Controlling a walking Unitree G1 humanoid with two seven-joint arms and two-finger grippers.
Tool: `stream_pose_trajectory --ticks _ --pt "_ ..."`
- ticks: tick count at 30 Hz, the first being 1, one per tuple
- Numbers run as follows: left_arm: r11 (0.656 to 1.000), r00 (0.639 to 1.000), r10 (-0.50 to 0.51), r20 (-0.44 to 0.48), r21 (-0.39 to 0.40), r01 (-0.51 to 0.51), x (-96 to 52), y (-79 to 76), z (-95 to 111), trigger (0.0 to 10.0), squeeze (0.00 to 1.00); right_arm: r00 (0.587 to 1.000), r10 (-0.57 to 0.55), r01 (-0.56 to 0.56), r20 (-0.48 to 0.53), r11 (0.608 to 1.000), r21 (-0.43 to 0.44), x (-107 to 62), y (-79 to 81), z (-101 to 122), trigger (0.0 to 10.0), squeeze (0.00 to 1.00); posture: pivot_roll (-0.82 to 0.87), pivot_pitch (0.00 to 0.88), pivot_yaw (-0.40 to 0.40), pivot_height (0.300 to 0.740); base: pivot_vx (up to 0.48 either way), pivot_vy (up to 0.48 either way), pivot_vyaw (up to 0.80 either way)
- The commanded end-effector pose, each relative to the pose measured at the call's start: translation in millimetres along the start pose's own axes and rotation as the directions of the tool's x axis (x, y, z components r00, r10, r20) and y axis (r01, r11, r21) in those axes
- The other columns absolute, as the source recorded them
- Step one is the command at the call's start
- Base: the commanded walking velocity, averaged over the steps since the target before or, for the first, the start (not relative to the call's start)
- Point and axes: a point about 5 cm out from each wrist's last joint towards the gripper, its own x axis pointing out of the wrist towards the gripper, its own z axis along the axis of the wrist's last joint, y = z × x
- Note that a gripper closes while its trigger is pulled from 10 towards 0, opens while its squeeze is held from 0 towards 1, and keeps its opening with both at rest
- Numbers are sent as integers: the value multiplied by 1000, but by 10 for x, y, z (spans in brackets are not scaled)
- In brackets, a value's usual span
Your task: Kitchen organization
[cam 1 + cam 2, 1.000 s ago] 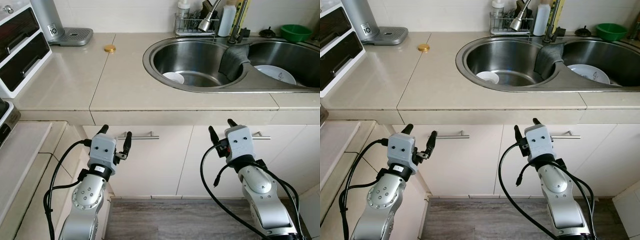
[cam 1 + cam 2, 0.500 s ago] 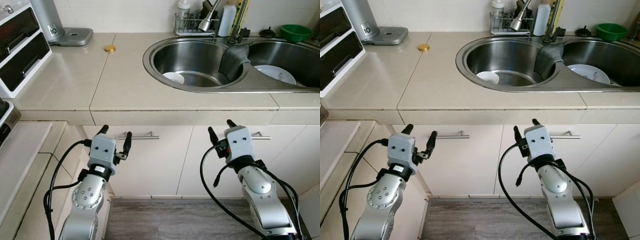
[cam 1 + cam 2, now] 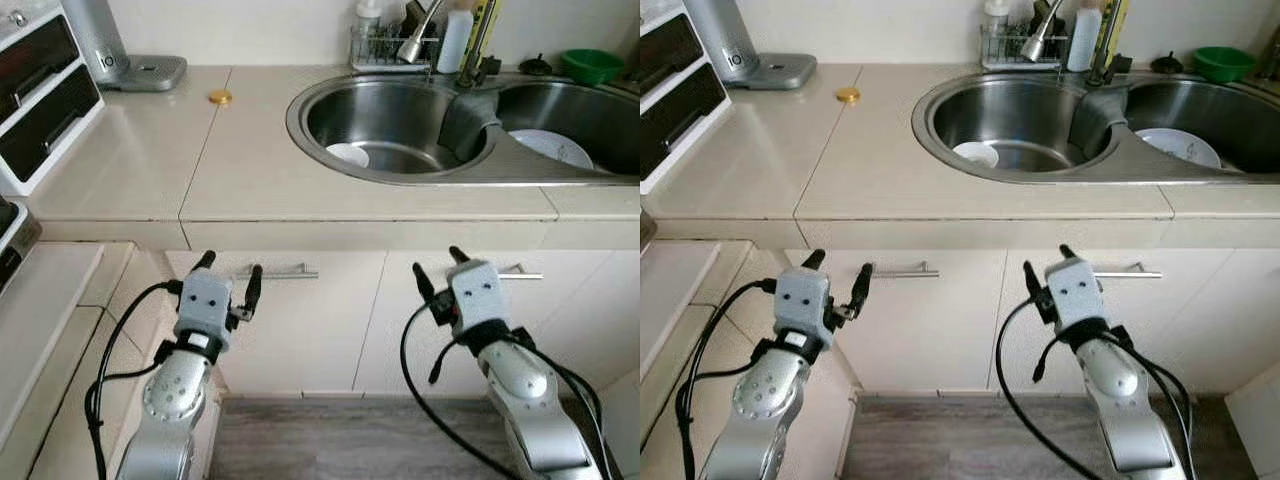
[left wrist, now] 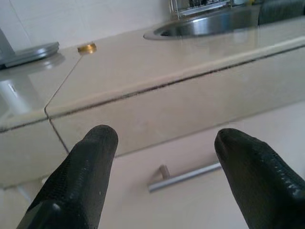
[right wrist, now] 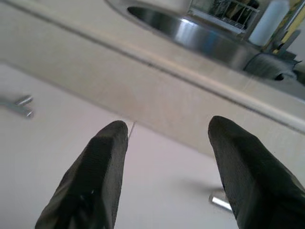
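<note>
Countertop (image 3: 250,150) holds a gold cap (image 3: 219,97) at eleven o'clock, while left gripper (image 3: 231,272) and right gripper (image 3: 437,265) hang wide, empty, below its edge, so no step shows.

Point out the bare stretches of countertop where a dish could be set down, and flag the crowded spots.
The widest bare patch of countertop runs between the gold lid and the sink rim. More bare surface lies between the lid and the drawer unit. It is crowded behind the sink around the dish rack and bottles. Both basins hold dishes.
</note>
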Motion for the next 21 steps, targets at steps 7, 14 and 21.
stream_pose_trajectory --ticks 7,14,21 --pt "1000 1000 -1 -3 9 1 8 -16 11 10000 0 1000 -21 21 -9 1000 10 -80 67 13 10000 0 -33 8 -17 740 0 0 0" --pt "1000 1000 3 -8 5 -3 18 14 6 10000 0 998 -53 54 -21 998 35 -56 62 2 10000 0 -31 10 -12 740 0 0 0" --pt "1000 1000 2 -9 0 -2 28 16 1 10000 0 997 -69 70 -24 997 40 -59 62 -2 10000 0 -34 11 -11 740 0 0 0"
